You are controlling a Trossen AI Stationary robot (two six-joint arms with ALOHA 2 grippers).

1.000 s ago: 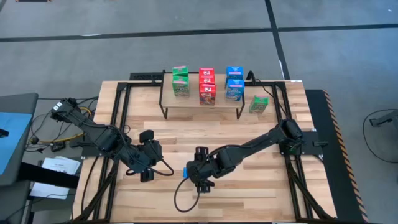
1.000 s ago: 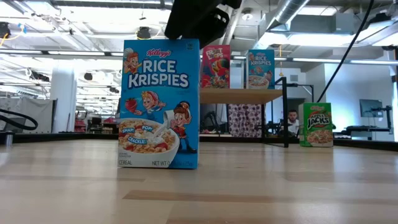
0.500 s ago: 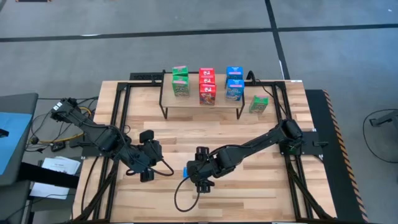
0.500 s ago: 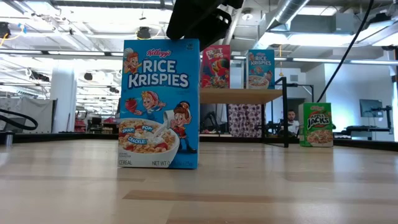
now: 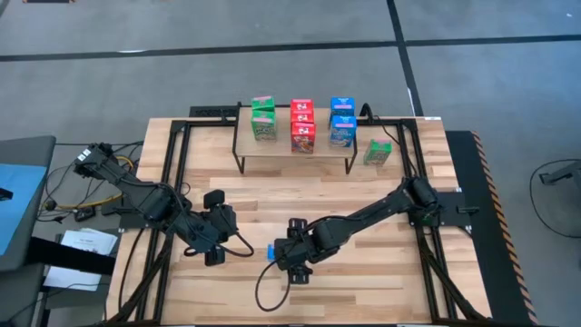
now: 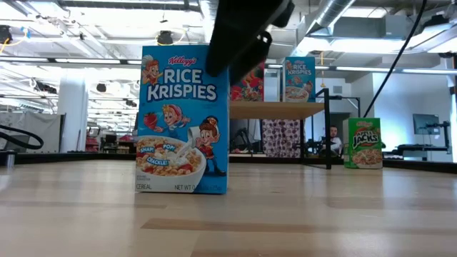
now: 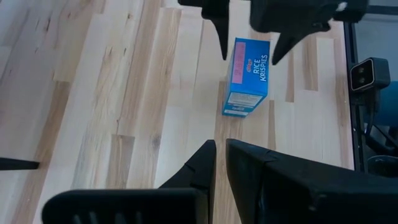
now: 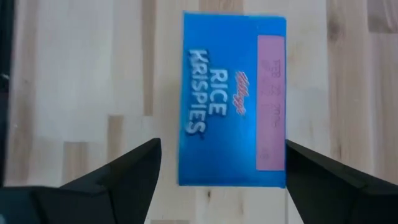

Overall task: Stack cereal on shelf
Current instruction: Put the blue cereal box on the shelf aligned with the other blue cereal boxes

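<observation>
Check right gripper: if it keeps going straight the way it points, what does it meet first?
The top of the blue Rice Krispies box. The right gripper points straight down over it, fingers open and straddling the box top. The gap to the box is unclear, but nothing shows between them.

Boxes (image 5: 301, 124) on shelf (image 5: 295, 160) — one (image 5: 377, 153) beside
</observation>
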